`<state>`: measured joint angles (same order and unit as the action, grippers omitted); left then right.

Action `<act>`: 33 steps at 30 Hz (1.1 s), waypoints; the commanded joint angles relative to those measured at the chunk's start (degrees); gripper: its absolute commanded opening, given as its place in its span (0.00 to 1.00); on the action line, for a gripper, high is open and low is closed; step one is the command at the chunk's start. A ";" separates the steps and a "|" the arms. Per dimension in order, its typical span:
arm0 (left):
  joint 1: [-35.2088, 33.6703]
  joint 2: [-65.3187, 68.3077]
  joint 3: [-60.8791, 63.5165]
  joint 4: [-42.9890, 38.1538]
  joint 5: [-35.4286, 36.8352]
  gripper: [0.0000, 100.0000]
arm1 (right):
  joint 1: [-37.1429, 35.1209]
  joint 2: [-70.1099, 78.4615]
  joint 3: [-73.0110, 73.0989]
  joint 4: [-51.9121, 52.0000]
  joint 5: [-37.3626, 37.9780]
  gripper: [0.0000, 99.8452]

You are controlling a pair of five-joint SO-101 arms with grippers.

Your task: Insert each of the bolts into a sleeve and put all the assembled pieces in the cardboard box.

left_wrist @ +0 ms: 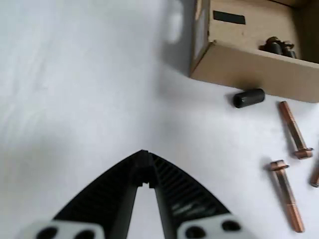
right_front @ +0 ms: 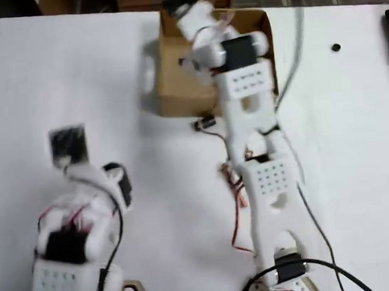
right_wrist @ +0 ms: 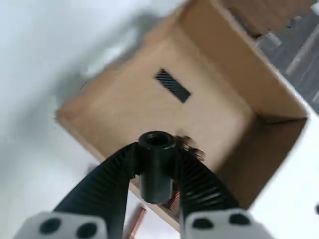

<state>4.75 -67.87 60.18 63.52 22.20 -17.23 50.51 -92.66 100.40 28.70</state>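
Your right hand [right_wrist: 157,152] is clamped on a black sleeve [right_wrist: 156,172] and holds it over the open cardboard box [right_wrist: 124,114]; the sleeve's long axis stands upright, its bore facing the wrist camera, and copper thread [right_wrist: 172,199] shows beneath it, which looks like part of a piece lying in the box. The box floor lies straight below the hand, just inside the near wall; by my reading the drop needs a bolt in the sleeve first, then a release, perhaps with a nudge farther over the floor so the piece cannot catch the rim. Two assembled pieces [left_wrist: 276,46] already lie in the box.

From above, your right arm [right_front: 246,114] is stretched out to the box [right_front: 176,86], while the left arm [right_front: 79,222] sits folded well back on the white table [right_front: 54,75]; the right is plainly the nearer.

Your left hand [left_wrist: 144,159] has its fingers together on nothing, above bare table. Ahead of it and off to one side, a loose sleeve [left_wrist: 249,97] lies on its side just beside the box's outer wall; two bolts [left_wrist: 295,130] [left_wrist: 286,194] lie flat near it, apart from each other, their long axes running roughly toward the box, and a third [left_wrist: 315,177] shows at the frame's edge; that work looks undone.
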 commanded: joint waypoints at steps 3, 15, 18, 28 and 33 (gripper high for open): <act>6.07 30.77 -27.21 8.44 7.30 0.02 | 1.01 -12.62 -0.35 1.01 -1.49 0.02; 17.14 42.73 -42.42 12.04 11.96 0.02 | 2.51 -37.41 33.14 1.01 -3.96 0.02; 19.69 42.90 -39.52 7.47 12.22 0.02 | 5.14 -44.35 40.88 1.01 -3.96 0.02; 24.79 58.55 -42.07 5.45 21.36 0.02 | 12.00 -64.31 66.99 0.75 -3.96 0.02; 28.31 67.69 -47.25 5.45 25.41 0.02 | 15.96 -69.32 73.67 0.48 -3.69 0.02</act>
<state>31.03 -3.25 17.19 69.93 45.67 -3.52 -13.93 -21.27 100.48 25.19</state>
